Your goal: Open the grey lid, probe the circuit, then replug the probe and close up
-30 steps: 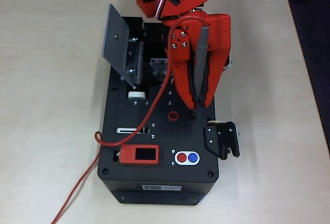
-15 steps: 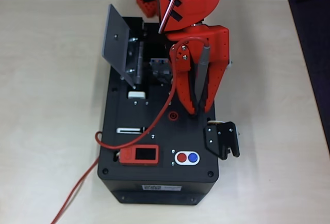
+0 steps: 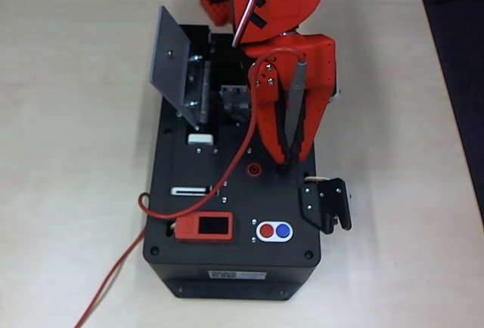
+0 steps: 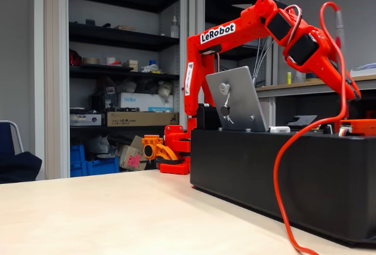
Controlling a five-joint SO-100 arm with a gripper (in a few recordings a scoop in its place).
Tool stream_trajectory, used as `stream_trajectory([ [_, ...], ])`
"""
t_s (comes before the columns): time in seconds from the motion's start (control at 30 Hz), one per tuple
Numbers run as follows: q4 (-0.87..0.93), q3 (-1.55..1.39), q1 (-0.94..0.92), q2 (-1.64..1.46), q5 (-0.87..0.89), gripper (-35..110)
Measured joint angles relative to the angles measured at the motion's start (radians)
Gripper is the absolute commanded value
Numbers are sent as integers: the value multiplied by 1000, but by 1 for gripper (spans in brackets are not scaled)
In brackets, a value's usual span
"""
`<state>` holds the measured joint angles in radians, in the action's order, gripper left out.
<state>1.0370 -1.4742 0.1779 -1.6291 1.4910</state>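
On top of the black box: here is how it stands, seen from overhead and from the fixed view at table height.
Black box (image 3: 234,267): sitting mid-table on the pale table (image 3: 76,154), long side running away from the camera in the overhead view.
Grey lid (image 3: 168,63): up and open, tilted back at the far left corner of the box; in the fixed view (image 4: 235,99) its knob faces the camera.
Gripper (image 3: 285,156): pointing down over the box's right half, fingers clamped on the probe.
Probe (image 3: 295,105): grey rod held between the red fingers, tip down near the panel just right of the red socket (image 3: 255,168); I cannot tell whether the tip touches.
Red cable (image 3: 227,173): loops from the probe's top, crosses the panel, drops off the left edge; in the fixed view (image 4: 281,173) it hangs down the box's side.
Red unit with dark screen (image 3: 204,227): near front edge, beside the red and blue buttons (image 3: 274,230).
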Motion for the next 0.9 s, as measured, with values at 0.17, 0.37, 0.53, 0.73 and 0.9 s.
stream_trajectory([
  [0.17, 3, 9, -6, 0, -8, 0],
  [0.37, 25, 48, -14, 0, -18, 0],
  [0.53, 40, 81, -11, 0, -18, 0],
  [0.73, 40, 103, -14, 0, -18, 0],
  [0.9, 43, 104, -12, 0, -12, 0],
])
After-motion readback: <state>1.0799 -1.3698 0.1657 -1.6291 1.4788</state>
